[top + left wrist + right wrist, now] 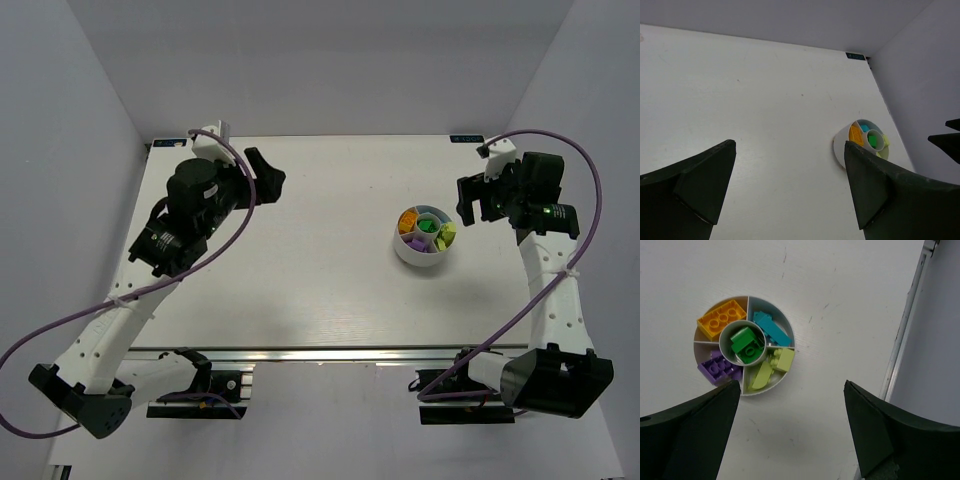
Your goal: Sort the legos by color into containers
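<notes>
The left fingers [695,185] stand wide apart and hold nothing. The bowl [420,260] is well away from them, seen past the tip of the finger on the right side of the left wrist view, on the white tabletop [300,270].

The right fingers [885,435] are also spread wide and empty. The bowl lies near them and just ahead of their tips, not touching, closer to the finger on the left side of the right wrist view.

All the legos in view lie inside the bowl, grouped by colour. The purple bricks [720,369] fill the wedge nearest that fingertip. The lime-yellow bricks [775,362] are in the wedge beside it, ahead of the gap between the fingers. Farther off, the orange brick [720,320] and the cyan bricks [771,329] each have a wedge. The dark green bricks [746,344] sit in the round centre cup.
</notes>
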{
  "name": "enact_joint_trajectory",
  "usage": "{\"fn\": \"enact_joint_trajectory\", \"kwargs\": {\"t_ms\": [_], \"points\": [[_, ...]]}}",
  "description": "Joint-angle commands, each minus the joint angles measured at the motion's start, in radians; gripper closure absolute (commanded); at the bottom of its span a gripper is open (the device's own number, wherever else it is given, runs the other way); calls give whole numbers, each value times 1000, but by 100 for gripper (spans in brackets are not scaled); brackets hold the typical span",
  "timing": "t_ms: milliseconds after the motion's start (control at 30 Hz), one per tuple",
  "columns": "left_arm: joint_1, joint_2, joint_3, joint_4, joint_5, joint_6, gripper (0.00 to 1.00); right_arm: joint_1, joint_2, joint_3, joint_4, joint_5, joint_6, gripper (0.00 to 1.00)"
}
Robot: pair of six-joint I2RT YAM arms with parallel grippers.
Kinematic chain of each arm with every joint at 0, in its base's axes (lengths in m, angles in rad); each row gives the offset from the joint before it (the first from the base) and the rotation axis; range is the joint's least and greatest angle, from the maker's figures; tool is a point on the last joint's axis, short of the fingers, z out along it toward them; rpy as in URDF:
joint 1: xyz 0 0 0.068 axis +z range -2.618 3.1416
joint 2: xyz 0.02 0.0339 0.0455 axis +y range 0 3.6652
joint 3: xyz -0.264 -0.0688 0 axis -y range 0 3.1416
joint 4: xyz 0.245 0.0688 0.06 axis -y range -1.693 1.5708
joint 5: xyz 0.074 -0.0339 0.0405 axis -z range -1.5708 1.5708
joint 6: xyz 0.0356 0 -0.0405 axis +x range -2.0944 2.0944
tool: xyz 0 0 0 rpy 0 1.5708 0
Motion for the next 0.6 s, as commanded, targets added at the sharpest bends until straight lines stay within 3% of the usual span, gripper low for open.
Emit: {"fn": "enact_joint_trajectory", "kwargs": {"t_ms": [0, 133, 367, 567], "points": [[0, -7, -38, -93, 49, -66, 2, -7, -16, 23, -100, 65, -12, 11], [0, -23, -59, -102, 60, -46, 2, -8, -33, 0, -107, 77, 15, 11], [0, 86, 47, -248, 101, -31, 2, -8, 34, 139, -213, -47, 124, 11], [0, 45, -42, -131, 147, -72, 2, -7, 72, 193, -215, -84, 133, 11]]}}
